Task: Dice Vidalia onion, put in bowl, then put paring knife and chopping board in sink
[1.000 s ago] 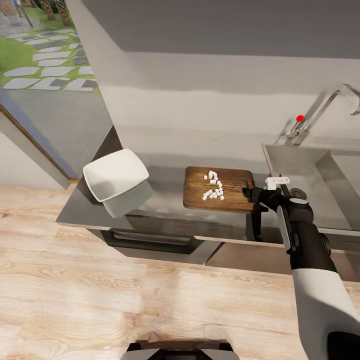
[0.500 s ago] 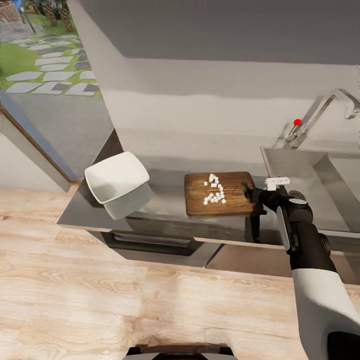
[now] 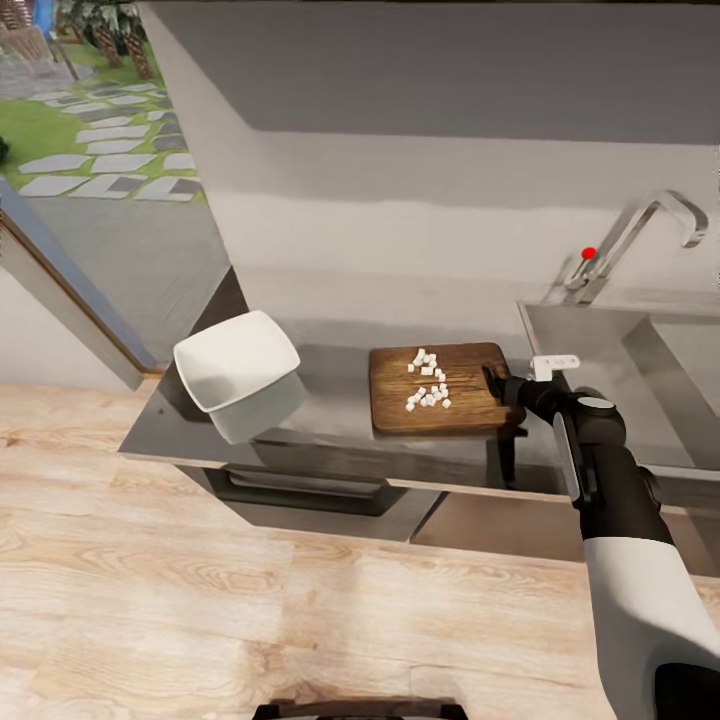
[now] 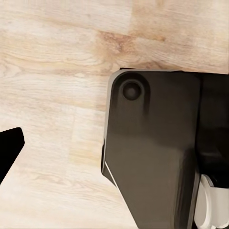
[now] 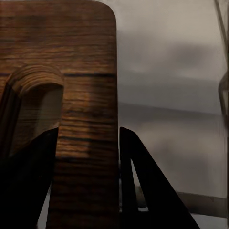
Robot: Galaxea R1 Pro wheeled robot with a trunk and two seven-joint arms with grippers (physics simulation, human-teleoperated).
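Straddling the chopping board [image 5: 86, 119], right gripper [image 5: 88, 176] apparently clamps its edge.

A pale wooden floor [image 3: 200, 600] filled the lower half of the head view and showed again in the left wrist view. A grey wall [image 3: 400, 200] spanned the top. At upper left, a lawn [image 3: 40, 130] with grey stepping stones [image 3: 100, 160] lay beyond a doorway.
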